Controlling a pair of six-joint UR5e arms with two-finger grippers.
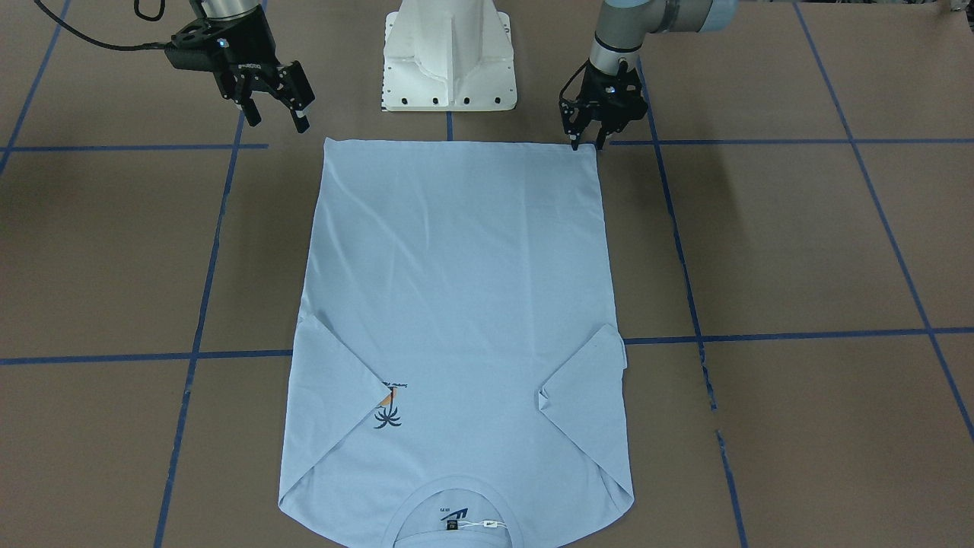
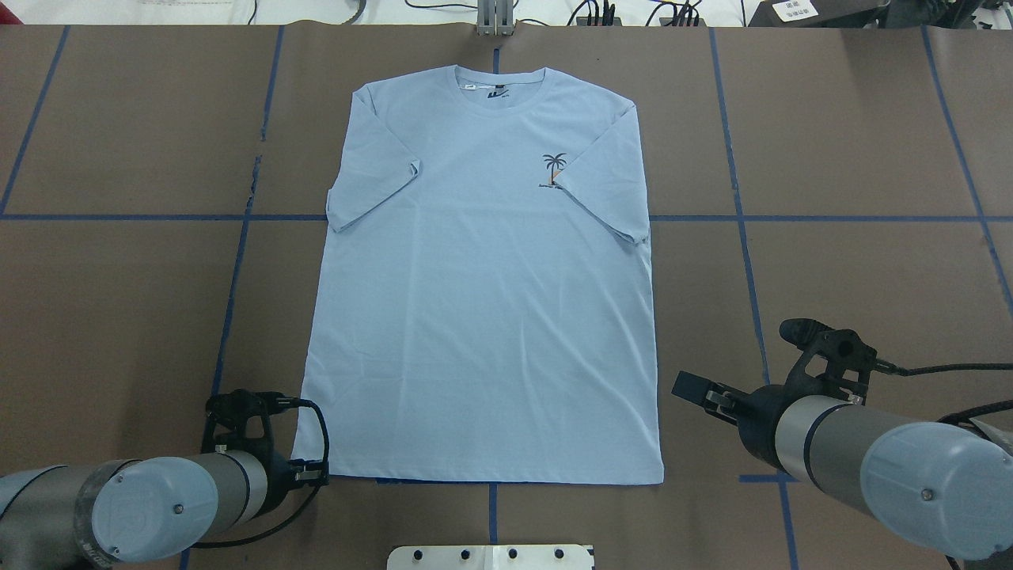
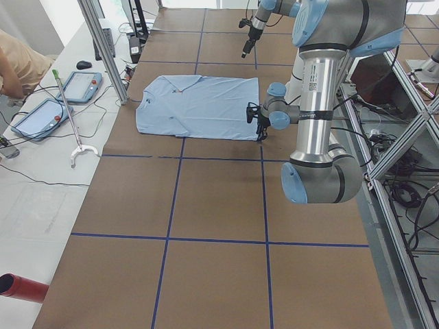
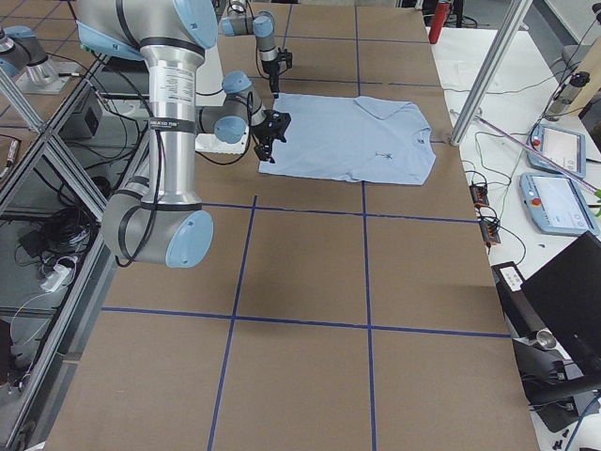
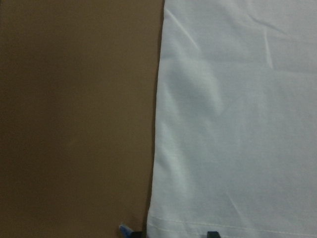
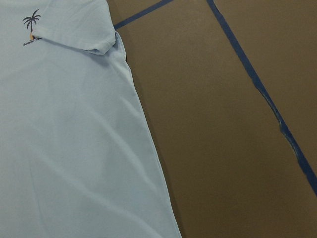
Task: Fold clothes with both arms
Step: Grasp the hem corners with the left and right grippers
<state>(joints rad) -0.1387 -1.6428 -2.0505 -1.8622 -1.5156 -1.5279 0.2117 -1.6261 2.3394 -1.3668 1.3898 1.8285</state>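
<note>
Left gripper [image 1: 587,143]: black two-finger tool, jaws parted and empty, tips at the hem corner, probably ready to pinch it.
T-shirt [image 2: 483,317]: light blue thin fabric, flat mid-tabletop [image 2: 855,269], sleeves folded inward, hem by the robot-side edge.
Right gripper [image 1: 278,120]: matching black tool, parted and empty, raised beside the other hem corner.

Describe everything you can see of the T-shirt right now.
The light blue T-shirt lies flat, front up, on the brown table, its thin fabric lightly creased. Its round ribbed collar, with a dark label, points away from the robot; the hem faces its base. Both short sleeves are folded inward, the robot's-right one covering part of the palm-tree print. The left gripper sits open at one hem corner; contact is unclear.
</note>
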